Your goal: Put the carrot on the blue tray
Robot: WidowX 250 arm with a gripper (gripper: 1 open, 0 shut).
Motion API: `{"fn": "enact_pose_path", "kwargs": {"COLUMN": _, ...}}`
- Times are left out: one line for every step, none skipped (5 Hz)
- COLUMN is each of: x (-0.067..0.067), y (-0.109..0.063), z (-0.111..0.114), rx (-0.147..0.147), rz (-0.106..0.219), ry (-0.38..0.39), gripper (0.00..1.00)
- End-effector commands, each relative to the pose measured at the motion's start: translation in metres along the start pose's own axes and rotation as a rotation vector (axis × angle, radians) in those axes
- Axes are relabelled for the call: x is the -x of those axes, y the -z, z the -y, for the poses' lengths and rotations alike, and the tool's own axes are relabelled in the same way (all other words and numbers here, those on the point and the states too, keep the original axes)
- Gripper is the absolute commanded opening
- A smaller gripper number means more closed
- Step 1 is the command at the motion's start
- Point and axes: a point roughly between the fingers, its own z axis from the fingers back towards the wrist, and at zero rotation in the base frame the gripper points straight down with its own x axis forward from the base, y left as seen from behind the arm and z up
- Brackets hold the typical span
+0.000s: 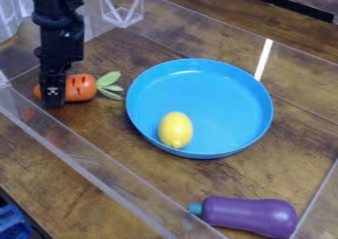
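The carrot point(82, 86), stubby and orange with a light green leafy top pointing right, is at the left of the wooden table. My black gripper point(53, 91) comes down from above and is shut on the carrot's left end, hiding part of that end. The blue tray point(227, 89), a wide round dish with a raised rim, sits just right of the carrot's leaves, apart from them. A yellow lemon point(175, 128) lies in the tray's front left part.
A purple eggplant point(251, 215) lies at the front right of the table. A clear plastic wall point(79, 164) runs along the front left edge. A pale stick point(264, 57) lies behind the tray.
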Motion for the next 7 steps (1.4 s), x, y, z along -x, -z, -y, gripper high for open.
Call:
{"fn": "enact_pose_path", "kwargs": {"x": -0.009, "y": -0.020, "z": -0.011, "rx": -0.069, "rz": 0.030, "ry": 0.013, "gripper": 0.00}}
{"fn": "enact_pose_path", "kwargs": {"x": -0.010, "y": -0.023, "z": -0.012, "rx": -0.073, "rz": 0.029, "ry": 0.020, "gripper": 0.00}}
{"fn": "enact_pose_path", "kwargs": {"x": -0.012, "y": -0.027, "z": -0.013, "rx": -0.078, "rz": 0.028, "ry": 0.028, "gripper": 0.00}}
{"fn": "enact_pose_path", "kwargs": {"x": -0.014, "y": -0.031, "z": -0.015, "rx": -0.082, "rz": 0.027, "ry": 0.036, "gripper": 0.00}}
{"fn": "enact_pose_path", "kwargs": {"x": -0.017, "y": -0.036, "z": -0.015, "rx": -0.082, "rz": 0.025, "ry": 0.040, "gripper": 0.00}}
{"fn": "enact_pose_path", "kwargs": {"x": -0.020, "y": -0.039, "z": -0.015, "rx": -0.083, "rz": 0.019, "ry": 0.049, "gripper": 0.00}}
{"fn": "enact_pose_path", "kwargs": {"x": -0.023, "y": -0.048, "z": -0.014, "rx": -0.089, "rz": 0.018, "ry": 0.054, "gripper": 0.00}}
